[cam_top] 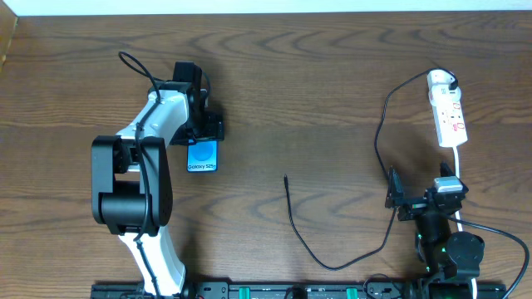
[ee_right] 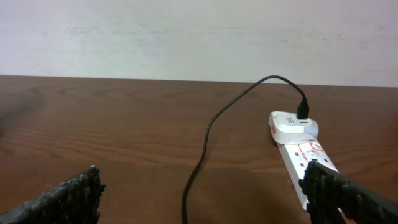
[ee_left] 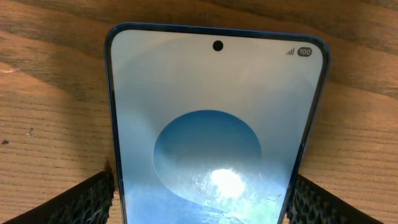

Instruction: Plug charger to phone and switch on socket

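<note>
Closing on slim glossy phone | left end effector | woodgrain table

The right gripper has its two dark, textured fingers spread wide, one in each lower corner of the frame. Between them lies brown wooden table, with a white wall across the top. At right, a white power strip runs under the right finger. A black charger cable plugs into its far end, arcs left, then drops to bottom centre.
</note>
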